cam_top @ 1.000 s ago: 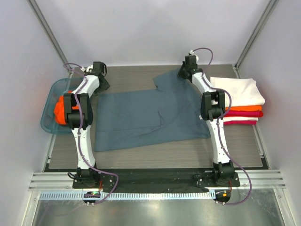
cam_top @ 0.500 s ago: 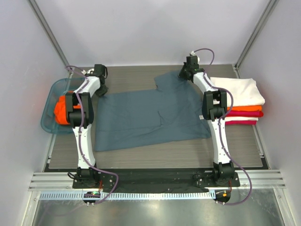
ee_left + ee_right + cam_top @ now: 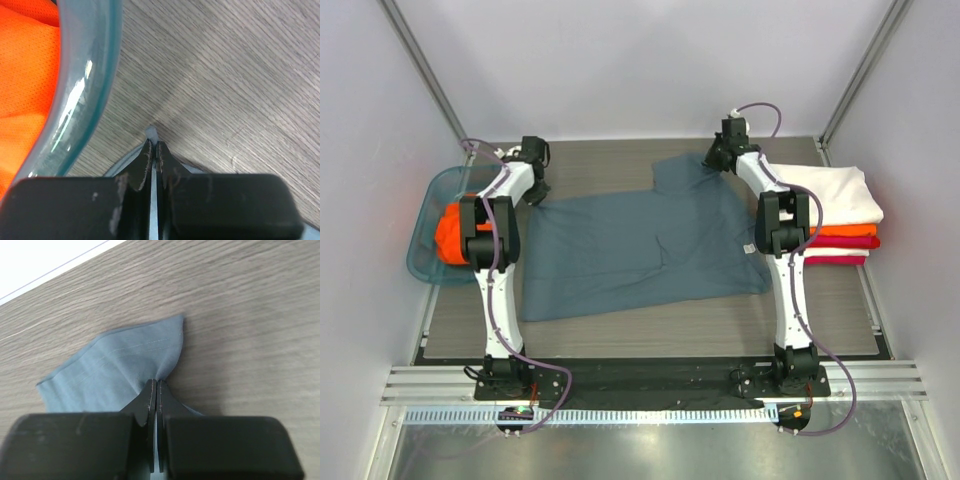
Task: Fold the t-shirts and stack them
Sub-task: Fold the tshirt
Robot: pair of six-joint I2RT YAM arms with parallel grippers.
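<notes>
A slate blue-grey t-shirt (image 3: 640, 245) lies spread flat across the middle of the table. My left gripper (image 3: 534, 190) sits at its far left corner, jaws shut, with a small nub of the blue fabric (image 3: 151, 133) pinched at the tips (image 3: 154, 144). My right gripper (image 3: 712, 158) is at the shirt's far right corner, shut on a bunched fold of the blue cloth (image 3: 120, 365) right at its tips (image 3: 157, 383). At the right edge stands a pile of folded t-shirts, a white one (image 3: 830, 192) on top of orange (image 3: 848, 230) and red (image 3: 840, 243).
A teal translucent basket (image 3: 424, 262) stands off the table's left side with an orange shirt (image 3: 448, 235) in it. Its rim (image 3: 85, 90) and the orange cloth (image 3: 25, 65) are close to the left of my left gripper. Bare wood-grain table (image 3: 650, 330) shows in front of the shirt.
My left gripper has closed from open to shut on the shirt's far left corner. My right gripper, still shut, has shifted slightly right with its corner of the shirt.
</notes>
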